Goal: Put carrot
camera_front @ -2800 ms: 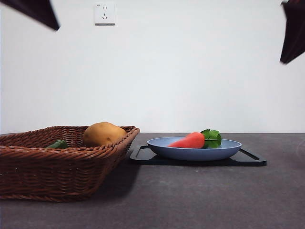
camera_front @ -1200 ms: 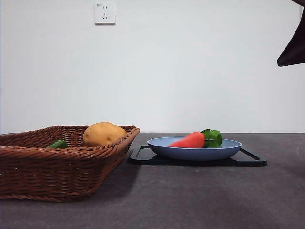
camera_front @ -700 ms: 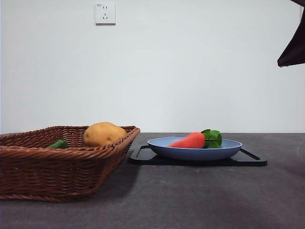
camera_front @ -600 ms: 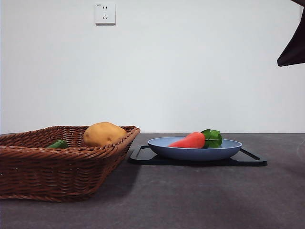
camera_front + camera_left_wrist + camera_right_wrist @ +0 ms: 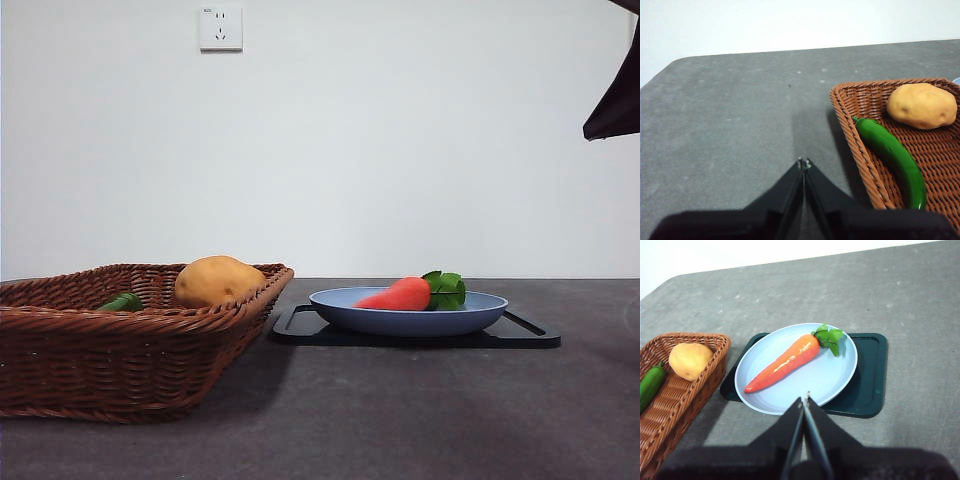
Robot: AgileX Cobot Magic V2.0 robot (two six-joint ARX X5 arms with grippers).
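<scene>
The carrot (image 5: pixel 784 363) lies flat across the light blue plate (image 5: pixel 837 377), leaves toward the far rim, and the plate sits on a dark tray (image 5: pixel 870 385) on the table (image 5: pixel 420 410); this looks like its delivered spot, so the task seems done. The wicker basket (image 5: pixel 130 350) beside the tray holds a potato (image 5: pixel 217 280) and a green pepper (image 5: pixel 892 157). The right hand (image 5: pixel 805 399) hangs in the air short of the plate, off to its right, pressed together and empty; the left hand (image 5: pixel 803 164) hangs over bare table beside the basket, likewise closed on nothing.
</scene>
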